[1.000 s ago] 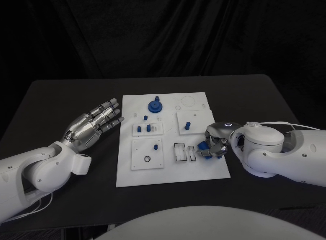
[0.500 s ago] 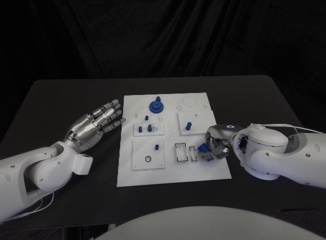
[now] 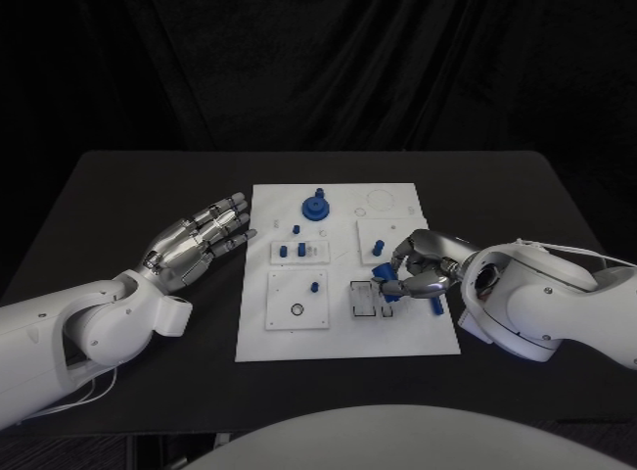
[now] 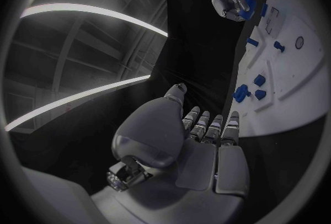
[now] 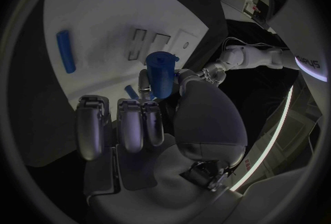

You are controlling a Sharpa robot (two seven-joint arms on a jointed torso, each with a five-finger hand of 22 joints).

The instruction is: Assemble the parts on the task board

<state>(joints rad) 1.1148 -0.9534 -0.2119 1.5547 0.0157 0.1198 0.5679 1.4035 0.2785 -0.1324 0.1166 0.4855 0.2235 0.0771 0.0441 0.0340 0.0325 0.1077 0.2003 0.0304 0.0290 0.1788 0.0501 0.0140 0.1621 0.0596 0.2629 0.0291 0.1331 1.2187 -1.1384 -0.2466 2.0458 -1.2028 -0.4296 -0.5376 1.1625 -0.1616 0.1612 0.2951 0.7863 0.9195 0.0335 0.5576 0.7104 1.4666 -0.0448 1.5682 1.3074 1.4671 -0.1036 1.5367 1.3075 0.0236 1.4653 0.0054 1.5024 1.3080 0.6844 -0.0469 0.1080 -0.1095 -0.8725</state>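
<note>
Left hand [image 3: 194,245] hovers with fingers spread, holding nothing, just off the task board [image 3: 343,345] at nine o'clock. Right hand [image 3: 420,272] pinches a blue part [image 5: 161,73] upright over the board's four o'clock area — the rectangular slots [image 3: 363,298] lie just leftward, nearest this hand. No legible writing.

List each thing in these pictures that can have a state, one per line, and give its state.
Left silver hand: holds nothing, fingers apart, hovering beside the board.
Right silver hand: grips a blue cylindrical part over the board.
White task board: flat on the black table.
Blue round gear-like part: seated on the board.
Blue rod-shaped part: lying loose.
</note>
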